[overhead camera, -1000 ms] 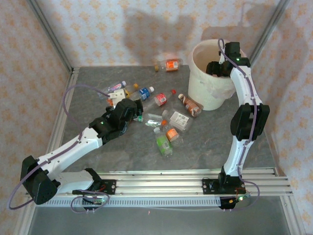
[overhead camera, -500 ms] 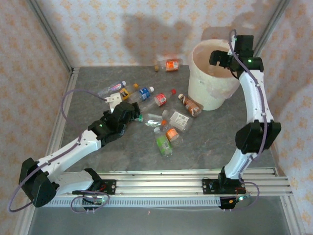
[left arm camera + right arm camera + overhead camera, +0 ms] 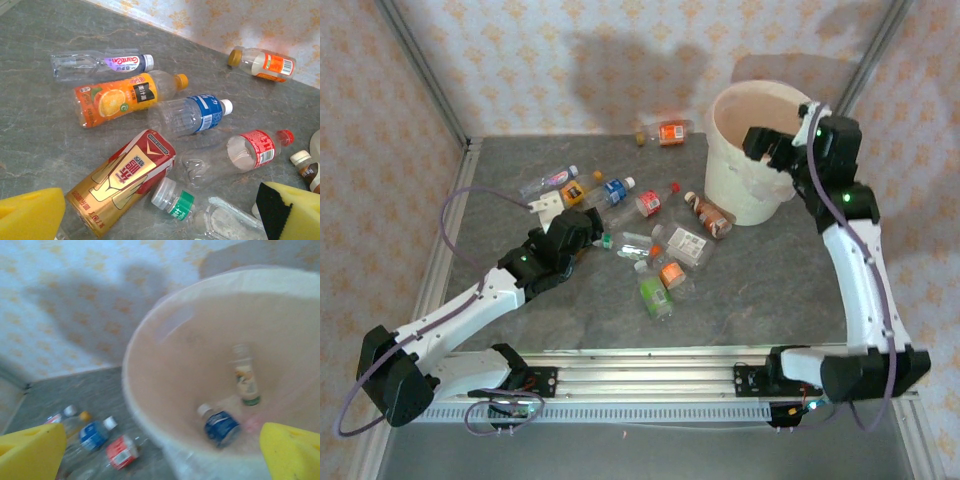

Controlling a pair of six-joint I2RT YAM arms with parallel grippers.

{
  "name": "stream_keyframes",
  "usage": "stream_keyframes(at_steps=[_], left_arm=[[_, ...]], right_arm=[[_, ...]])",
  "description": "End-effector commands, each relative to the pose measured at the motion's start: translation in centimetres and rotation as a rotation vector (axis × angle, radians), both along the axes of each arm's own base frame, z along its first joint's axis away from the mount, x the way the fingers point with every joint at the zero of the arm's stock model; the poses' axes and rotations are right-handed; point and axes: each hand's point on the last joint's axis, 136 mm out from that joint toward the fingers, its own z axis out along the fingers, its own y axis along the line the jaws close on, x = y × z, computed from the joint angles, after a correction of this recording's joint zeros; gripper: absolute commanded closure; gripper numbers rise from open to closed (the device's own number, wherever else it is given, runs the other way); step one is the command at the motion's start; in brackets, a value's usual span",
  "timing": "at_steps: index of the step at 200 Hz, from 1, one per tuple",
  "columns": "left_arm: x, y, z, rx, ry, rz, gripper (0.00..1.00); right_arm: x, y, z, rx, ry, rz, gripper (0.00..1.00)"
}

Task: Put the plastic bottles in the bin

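R claw [image 3: 767, 147] spread, empty, above bin [image 3: 745, 195] at table's [image 3: 770, 280] far-right corner; two plastic bottles [image 3: 220, 426] inside. L claw [image 3: 160, 214] spread wide, low over the rest mid-table, gold-red carton [image 3: 122, 182] nearest. Step, prob.: next pick. L must descend, centre, pinch it.

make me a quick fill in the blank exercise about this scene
1. The right gripper hangs with its jaws ___ over the large cream-white round plastic bin.
2. Inside that bin lies a clear plastic white-capped bottle whose label is ___.
3. Ahead of the open left gripper, the clear plastic bottle with the orange fruit label has an ___ cap.

Missing words: open; blue; orange
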Motion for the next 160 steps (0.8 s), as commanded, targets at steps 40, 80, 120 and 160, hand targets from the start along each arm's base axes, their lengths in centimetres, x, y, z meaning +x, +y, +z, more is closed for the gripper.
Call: stream_keyframes(at_steps=[40,80,120,160], left_arm=[[-0.5,2.5,0.8,-0.074,-0.080,0.126,0.00],[-0.8,2.7,0.0,-0.112,-0.081,0.141,0.00],[-0.8,2.9,-0.3,-0.107,-0.075,0.148,0.00],[-0.6,2.9,-0.6,-0.104,-0.069,0.159,0.00]], right_arm=[[-7.2,4.1,-3.8,0.052,0.090,0.142,0.01],[-10.6,5.9,-13.0,-0.023,0.307,0.183,0.01],[-12.4,4.3,-21.6,-0.077,0.527,0.059,0.01],[-13.3,10.0,-24.3,-0.026,0.587,0.331,0.01]])
